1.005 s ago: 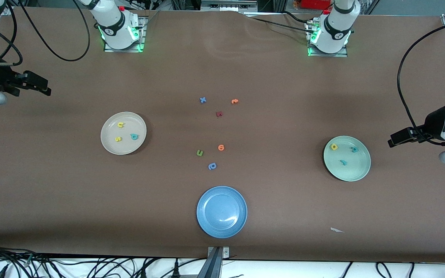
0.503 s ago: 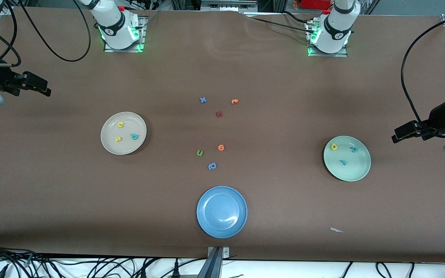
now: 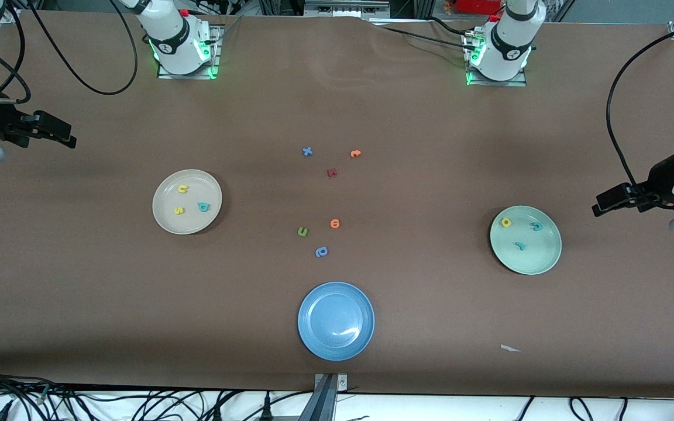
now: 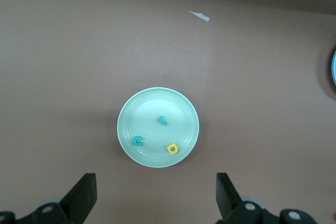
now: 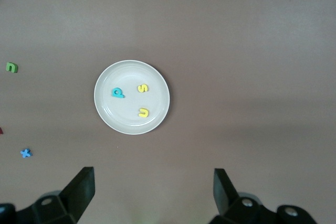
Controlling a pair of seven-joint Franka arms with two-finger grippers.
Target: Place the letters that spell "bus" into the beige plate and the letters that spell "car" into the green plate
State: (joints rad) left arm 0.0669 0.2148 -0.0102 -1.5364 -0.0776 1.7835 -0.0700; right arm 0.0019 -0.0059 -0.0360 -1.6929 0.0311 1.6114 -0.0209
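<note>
In the front view, the right gripper (image 3: 68, 137) hangs in the air over the right arm's end of the table (image 3: 430, 327), holding nothing. The beige plate (image 3: 187, 202) lies well apart from it, toward the middle of the table. In the plate are a yellow u (image 3: 182, 189), a yellow s (image 3: 179, 210) and a teal b (image 3: 203, 206). The left gripper (image 3: 597, 209) hangs over the left arm's end, empty too. The green plate (image 3: 525, 240) lies near it, with a yellow a (image 3: 506, 221), a teal c (image 3: 536, 226) and a teal r (image 3: 520, 246) inside. Between the plates, loose letters lie on the table, and a blue plate (image 3: 336, 321) sits nearer the camera.

In the left wrist view, the left gripper (image 4: 156, 198) has its fingers (image 4: 84, 198) spread wide. The green plate (image 4: 158, 127) lies past the tips, with its three letters.

In the right wrist view, the right gripper (image 5: 152, 192) is spread wide as well. The beige plate (image 5: 132, 97) lies past its tips, holding its three letters.
</note>
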